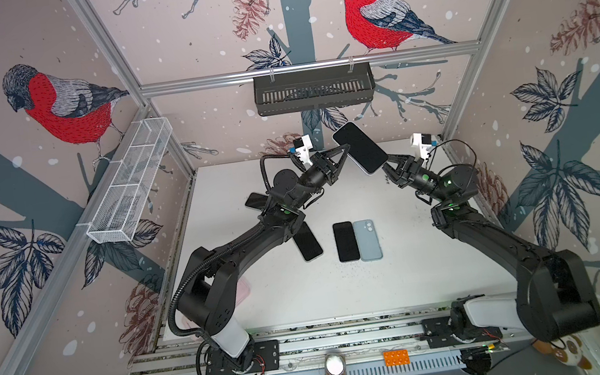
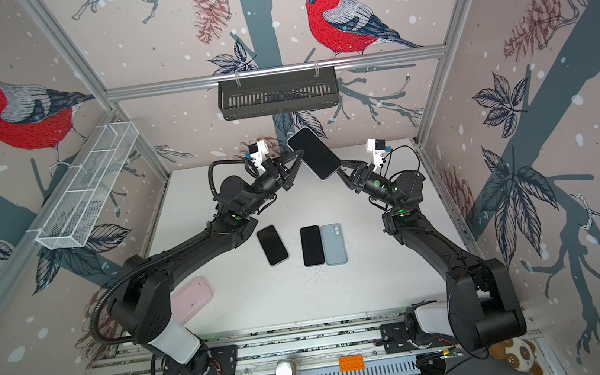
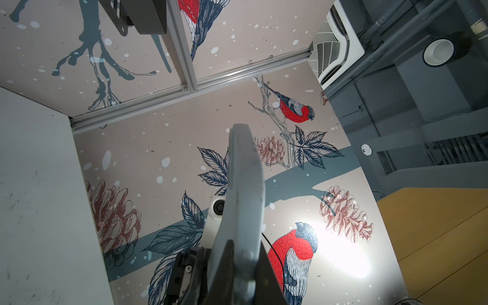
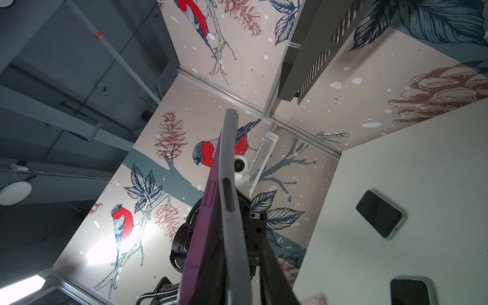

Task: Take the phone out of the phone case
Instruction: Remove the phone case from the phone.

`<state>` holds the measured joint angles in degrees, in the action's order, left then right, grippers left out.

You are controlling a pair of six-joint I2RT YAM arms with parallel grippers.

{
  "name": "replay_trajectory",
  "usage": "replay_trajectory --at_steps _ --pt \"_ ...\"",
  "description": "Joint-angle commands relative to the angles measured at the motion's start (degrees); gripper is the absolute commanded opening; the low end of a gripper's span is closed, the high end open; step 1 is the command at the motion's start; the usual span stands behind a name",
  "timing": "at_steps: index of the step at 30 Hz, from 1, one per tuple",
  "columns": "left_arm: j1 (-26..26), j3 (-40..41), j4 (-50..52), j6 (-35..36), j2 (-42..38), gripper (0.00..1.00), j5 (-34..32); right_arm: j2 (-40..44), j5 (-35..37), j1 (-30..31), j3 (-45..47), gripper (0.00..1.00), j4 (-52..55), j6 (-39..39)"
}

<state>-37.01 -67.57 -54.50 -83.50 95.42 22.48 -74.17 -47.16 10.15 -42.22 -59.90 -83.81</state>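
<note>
The phone (image 1: 360,148) (image 2: 313,153), dark screen up, hangs tilted in the air over the table's back edge between both arms. My left gripper (image 1: 345,155) (image 2: 300,157) is shut on its left long edge. The left wrist view shows the grey phone case (image 3: 245,184) pinched between the dark fingers of the left gripper (image 3: 245,253). My right gripper (image 1: 387,166) (image 2: 341,169) holds the lower right end. In the right wrist view the purple phone (image 4: 208,224) stands peeled away from the grey case (image 4: 233,224). One finger of the right gripper (image 4: 243,245) sits between phone and case, the other outside the case.
On the white table (image 1: 416,260) lie a black phone (image 1: 346,241), a light blue case (image 1: 367,240) beside it, and another dark phone (image 2: 272,245) next to the left arm. A pink case (image 2: 191,293) lies by the left arm's base. A black basket (image 1: 313,89) and a white wire basket (image 1: 130,182) hang on the walls.
</note>
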Motion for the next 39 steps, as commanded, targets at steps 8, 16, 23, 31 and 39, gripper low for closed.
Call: replay_trajectory --at_steps 8,16,23,31,39 --pt "2.44 -1.33 3.33 3.64 2.86 0.0 3.83 4.32 -2.46 -1.28 2.0 0.04 4.77 1.68" --pt "2.77 -1.76 7.28 7.32 4.51 0.6 4.19 5.02 -0.36 -1.8 3.93 0.02 6.79 2.04" --pt "3.1 -2.04 12.79 12.42 3.86 0.82 3.81 4.57 1.22 -2.27 5.8 0.01 6.63 1.05" --pt "3.82 -2.34 27.7 25.86 -2.16 0.88 -2.83 2.87 2.56 -3.11 7.88 0.01 6.91 0.49" --pt "-3.86 -16.67 49.79 56.79 -4.01 0.88 -12.98 0.42 3.21 -3.23 8.73 0.01 6.71 0.49"
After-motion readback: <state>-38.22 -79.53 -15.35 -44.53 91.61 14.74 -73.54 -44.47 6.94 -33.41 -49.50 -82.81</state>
